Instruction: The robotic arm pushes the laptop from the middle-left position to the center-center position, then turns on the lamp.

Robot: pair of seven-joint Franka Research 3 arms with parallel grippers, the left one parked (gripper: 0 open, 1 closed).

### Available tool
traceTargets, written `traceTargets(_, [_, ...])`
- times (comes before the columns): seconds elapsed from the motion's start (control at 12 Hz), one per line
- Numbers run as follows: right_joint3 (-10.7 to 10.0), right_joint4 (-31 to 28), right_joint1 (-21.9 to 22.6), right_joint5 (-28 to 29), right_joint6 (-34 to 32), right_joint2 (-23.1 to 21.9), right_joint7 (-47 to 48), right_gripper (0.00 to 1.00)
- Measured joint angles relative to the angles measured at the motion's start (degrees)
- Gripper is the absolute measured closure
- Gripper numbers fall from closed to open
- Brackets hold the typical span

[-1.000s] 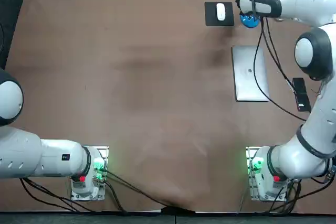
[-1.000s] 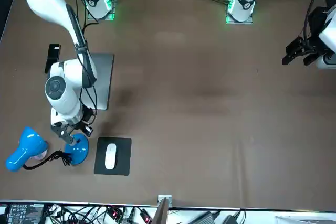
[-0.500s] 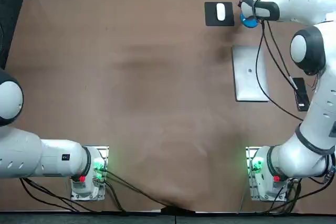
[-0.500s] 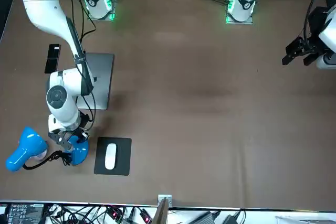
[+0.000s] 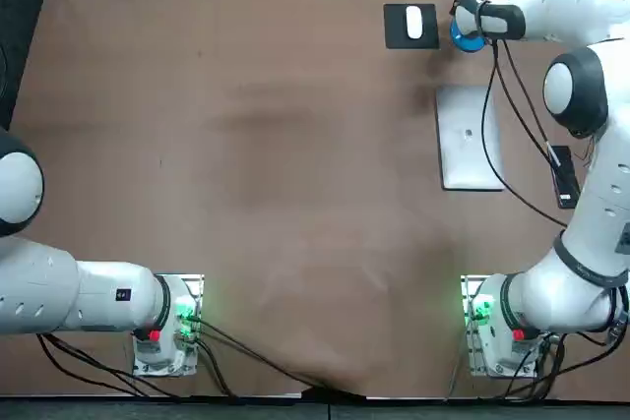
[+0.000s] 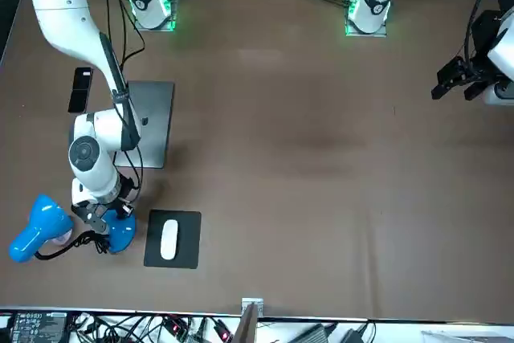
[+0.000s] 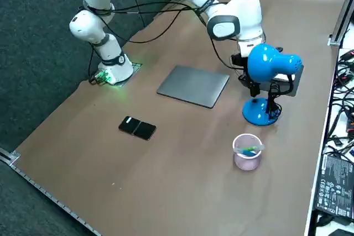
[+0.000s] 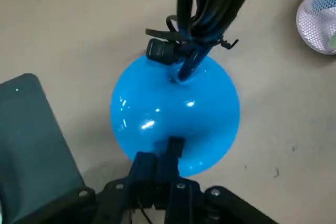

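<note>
As end effector (image 8: 164, 153) settles onto lamp base (image 8: 176, 103), laptop (image 5: 469, 137) unmoved

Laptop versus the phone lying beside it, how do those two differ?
The laptop is silver-grey; the phone is black. The laptop is much larger than the phone. The phone lies further to the robot's right than the laptop. Both are flat rectangles, apart from each other, and neither is touched: the right gripper, shut, is at the blue lamp's base.
</note>
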Motion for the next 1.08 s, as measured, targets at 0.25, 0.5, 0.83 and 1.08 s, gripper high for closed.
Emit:
traceTargets(0.25, [0.0,1.0,-0.3,0.0,0.1,1.1,0.0,0.98])
traceTargets(0.5, [0.0,1.7,-0.7,-0.1,0.1,1.9,0.0,0.98])
traceTargets(0.83, [0.0,2.2,-0.7,-0.1,0.1,2.2,0.0,0.98])
traceTargets(1.08, [0.0,2.3,-0.8,-0.1,0.3,2.3,0.0,0.98])
